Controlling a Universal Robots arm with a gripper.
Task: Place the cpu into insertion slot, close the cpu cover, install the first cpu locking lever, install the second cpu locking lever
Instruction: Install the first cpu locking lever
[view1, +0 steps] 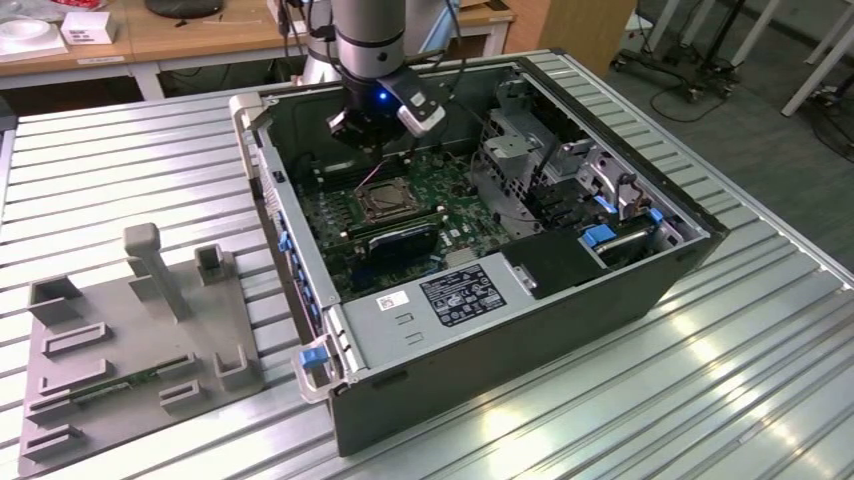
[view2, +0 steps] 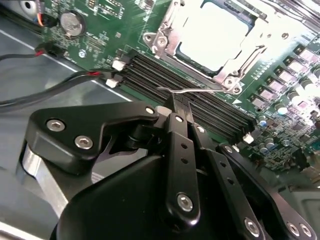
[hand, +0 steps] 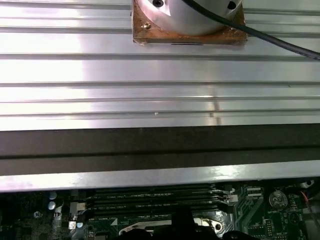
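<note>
In the exterior view my gripper (view1: 378, 135) hangs inside the open computer case, just behind the insertion slot (view1: 378, 200) on the green board. In the second wrist view the cpu (view2: 212, 30) lies in the socket with its bright metal top showing. The silver cpu cover (view2: 165, 37) lies flat around it as a frame. A thin wire locking lever (view2: 205, 89) runs along the socket's edge beside the memory slots, with its hooked end lifted. My gripper (view2: 176, 102) is shut, and its tips are right at that lever. Whether the wire is pinched between them I cannot tell.
Long black memory slots (view2: 165, 75) lie between the gripper and the socket. Red and black cables (view2: 45, 95) cross the case floor near a coin battery (view2: 71, 22). The drive cage (view1: 534, 160) stands to the exterior view's right, and a grey fixture plate (view1: 134, 340) lies on the slatted table.
</note>
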